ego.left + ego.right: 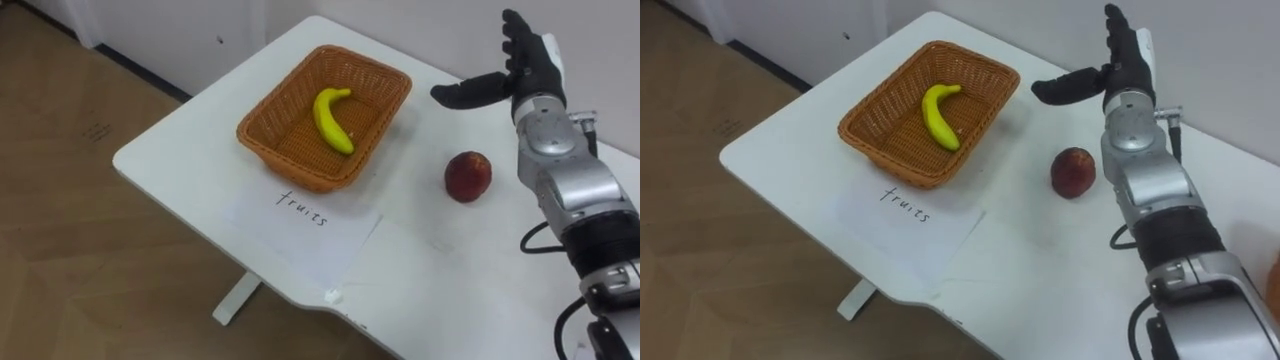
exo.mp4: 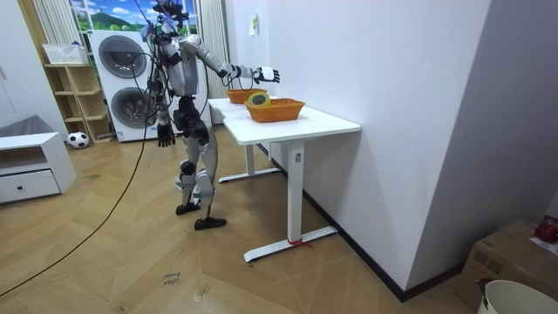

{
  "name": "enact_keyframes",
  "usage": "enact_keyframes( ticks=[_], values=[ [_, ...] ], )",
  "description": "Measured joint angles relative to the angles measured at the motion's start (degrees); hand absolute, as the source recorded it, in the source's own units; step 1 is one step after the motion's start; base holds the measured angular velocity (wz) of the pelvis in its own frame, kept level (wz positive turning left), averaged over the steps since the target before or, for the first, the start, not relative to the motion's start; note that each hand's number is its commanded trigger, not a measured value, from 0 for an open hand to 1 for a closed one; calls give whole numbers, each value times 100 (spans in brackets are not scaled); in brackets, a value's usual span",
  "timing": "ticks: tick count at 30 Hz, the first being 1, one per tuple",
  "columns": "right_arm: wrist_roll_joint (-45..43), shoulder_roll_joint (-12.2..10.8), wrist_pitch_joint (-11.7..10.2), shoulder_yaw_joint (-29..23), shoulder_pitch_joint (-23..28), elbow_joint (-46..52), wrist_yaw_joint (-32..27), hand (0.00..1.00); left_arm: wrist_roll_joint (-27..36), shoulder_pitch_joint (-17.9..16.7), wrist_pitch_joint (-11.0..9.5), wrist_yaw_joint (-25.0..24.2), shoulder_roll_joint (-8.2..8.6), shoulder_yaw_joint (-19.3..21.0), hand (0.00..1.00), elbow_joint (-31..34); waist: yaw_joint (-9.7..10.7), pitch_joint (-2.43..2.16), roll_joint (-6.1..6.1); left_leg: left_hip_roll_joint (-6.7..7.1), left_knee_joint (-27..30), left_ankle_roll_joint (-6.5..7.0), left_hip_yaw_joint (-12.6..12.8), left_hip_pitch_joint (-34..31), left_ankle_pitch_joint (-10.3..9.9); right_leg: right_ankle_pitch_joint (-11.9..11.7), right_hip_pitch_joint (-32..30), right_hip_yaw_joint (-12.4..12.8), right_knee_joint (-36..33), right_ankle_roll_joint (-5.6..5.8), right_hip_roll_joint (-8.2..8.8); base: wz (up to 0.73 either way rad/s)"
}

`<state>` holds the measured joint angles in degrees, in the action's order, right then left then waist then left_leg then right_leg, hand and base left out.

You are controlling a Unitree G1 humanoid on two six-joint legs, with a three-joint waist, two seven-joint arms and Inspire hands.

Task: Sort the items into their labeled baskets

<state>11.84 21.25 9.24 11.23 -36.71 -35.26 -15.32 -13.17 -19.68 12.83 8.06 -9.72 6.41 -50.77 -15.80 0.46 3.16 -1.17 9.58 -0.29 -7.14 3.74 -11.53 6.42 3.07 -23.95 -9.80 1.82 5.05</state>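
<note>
Your right hand (image 1: 525, 65) hangs in the air above the far side of the bench (image 1: 200, 140), holding nothing. Its fingers are straight and point forward, close beside one another, and the thumb (image 1: 470, 92) sticks out sideways toward the basket (image 1: 285, 160). The palm faces the basket, and the forearm runs back to the lower right edge of your eye views.

The wicker basket sits near the bench's left corner, turned at an angle to the edge. One banana (image 1: 332, 120) lies inside it on the bottom, slantwise across the basket. A sheet of paper (image 1: 300, 225) with a handwritten word lies flat on the bench in front of the basket, and the basket's near wall touches or just overlaps the paper's far edge.

The red fruit (image 1: 467, 176) stands on the bare bench to the right of the basket, apart from it. It is below your right hand and nearer to you, not touched by it.

In the room view you stand upright at the bench's far end, with the washers (image 2: 122, 83) behind you and your right arm stretched out over the bench. Your left hand (image 2: 164, 135) hangs low at your side, and its state cannot be told from there. A second basket (image 2: 277, 110) stands on the nearer part of the bench with a green and yellow roll (image 2: 258, 99) in it.
</note>
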Motion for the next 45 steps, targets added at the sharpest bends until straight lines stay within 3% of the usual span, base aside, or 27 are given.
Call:
enact_keyframes(
  ticks=[24, 35, 40, 45],
  values=[
    [-91, -73, 1, 0, 222, 0, -4, 0, 0, 10, 94, 23, 25, -108, 0, 16, 1, -27, -44, -4, 2, 0, 60, 14, 0, 0, -3, 16, -4, 0, 2, 0],
    [-89, -149, 2, 1, 443, -12, 9, 0, 10, 12, 92, 25, 42, -112, 0, 18, 2, -20, -52, -4, -1, 1, 66, 14, -1, 0, -5, 11, -7, 0, 5, 0],
    [-87, -163, 6, 2, 544, -342, 239, 0, 15, 11, 92, 31, 54, -217, 0, 18, -15, 11, -99, -4, -6, 1, 69, 33, -2, 0, 4, 15, -11, 0, 4, 0],
    [-85, -162, 22, 2, 631, -407, 368, 0, 14, 5, 100, 27, 55, -219, 0, 19, -19, 10, -122, -6, -3, 1, 101, -40, -3, -1, -98, 33, -20, -2, 0, -3]
  ],
)
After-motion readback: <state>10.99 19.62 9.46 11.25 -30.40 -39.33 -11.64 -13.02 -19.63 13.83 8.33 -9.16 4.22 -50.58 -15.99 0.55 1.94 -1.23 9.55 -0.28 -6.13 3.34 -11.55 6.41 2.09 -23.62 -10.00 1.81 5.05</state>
